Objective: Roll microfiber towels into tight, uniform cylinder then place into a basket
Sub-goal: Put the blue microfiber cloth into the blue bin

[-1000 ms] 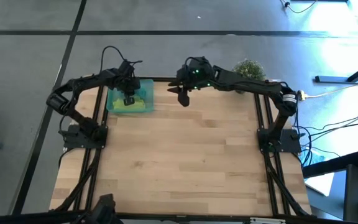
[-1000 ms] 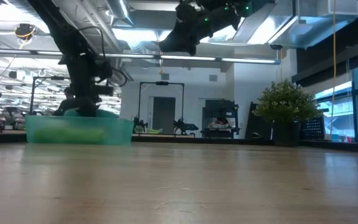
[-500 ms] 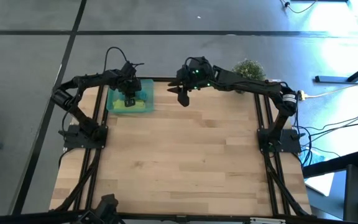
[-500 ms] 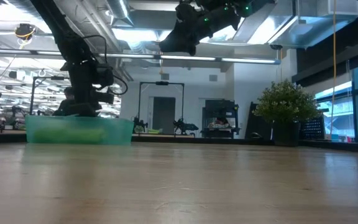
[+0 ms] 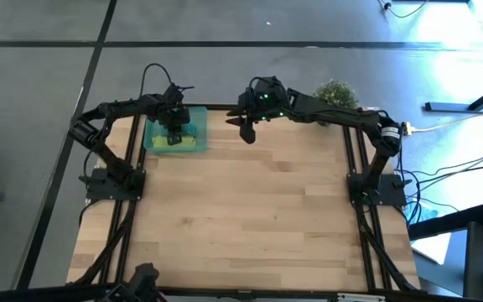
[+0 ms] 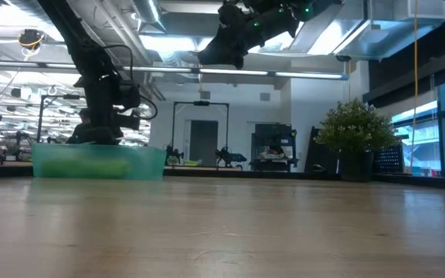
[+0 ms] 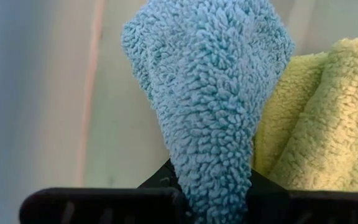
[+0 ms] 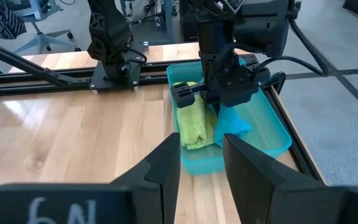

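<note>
High view showed the basket [image 5: 193,117] at the table's [image 5: 250,210] far left corner, tight against the back edge and close to the left rail, with the rest of the wooden top lying open in front of it and across to the right. The left gripper [image 5: 174,134] hung over the basket, pointing down into it. Left wrist view showed its dark fingers [image 7: 166,180] closed on the teal towel [image 7: 210,106], a bunched fold of it pinched between them and spreading out beyond the tips; the green towel [image 7: 316,130] lay touching it on one side, with the pale basket floor behind. Right wrist view showed the same from across the table: the green towel [image 8: 191,121] lay rolled along the basket's [image 8: 278,127] near wall, the teal towel [image 8: 232,124] just beside it toward the middle, and the left gripper [image 8: 219,102] down on the teal one. The right gripper [image 5: 246,126] was held high in the air near the back edge, just right of the basket and well clear of the tabletop, as the low view [image 6: 211,54] confirmed; its two fingers [image 8: 166,165] stood parted with nothing between them.
</note>
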Robot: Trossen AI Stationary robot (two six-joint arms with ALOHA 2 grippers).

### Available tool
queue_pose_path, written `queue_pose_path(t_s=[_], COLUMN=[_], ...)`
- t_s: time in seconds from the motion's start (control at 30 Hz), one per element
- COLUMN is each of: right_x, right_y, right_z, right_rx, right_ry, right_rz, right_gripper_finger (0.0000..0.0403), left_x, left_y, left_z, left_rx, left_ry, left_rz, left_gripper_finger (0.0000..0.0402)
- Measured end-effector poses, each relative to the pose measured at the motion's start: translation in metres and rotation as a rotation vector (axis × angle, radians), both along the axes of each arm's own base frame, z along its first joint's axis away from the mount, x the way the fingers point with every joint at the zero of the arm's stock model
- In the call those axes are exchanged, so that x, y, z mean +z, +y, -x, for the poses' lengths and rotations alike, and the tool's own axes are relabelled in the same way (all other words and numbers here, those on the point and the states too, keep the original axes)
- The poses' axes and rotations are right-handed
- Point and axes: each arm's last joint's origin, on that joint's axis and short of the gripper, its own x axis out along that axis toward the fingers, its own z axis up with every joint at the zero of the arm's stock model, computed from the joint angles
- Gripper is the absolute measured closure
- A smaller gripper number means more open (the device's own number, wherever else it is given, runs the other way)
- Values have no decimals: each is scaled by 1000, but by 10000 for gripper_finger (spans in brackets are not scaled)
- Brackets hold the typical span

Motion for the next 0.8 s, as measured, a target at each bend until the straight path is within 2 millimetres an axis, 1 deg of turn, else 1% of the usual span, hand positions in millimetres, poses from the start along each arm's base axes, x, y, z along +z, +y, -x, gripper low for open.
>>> queue_pose_path(t_s=[0.17,0.27,0.37,0.8], right_x=[0,0,0,0], right_y=[0,0,0,0], right_z=[0,0,0,0], right_rx=[0,0,0,0], right_ry=[0,0,0,1], right_rz=[0,1,0,1], right_gripper_finger=[281,281,281,281], left_x=[0,0,0,0], left_y=[-1,-1,-1,-1], left_z=[0,0,0,0], left_rx=[-5,-12,-30,-31], left_ry=[-3,-1,4,6], left_rz=[9,8,7,3], left_gripper_finger=[377,353,307,81])
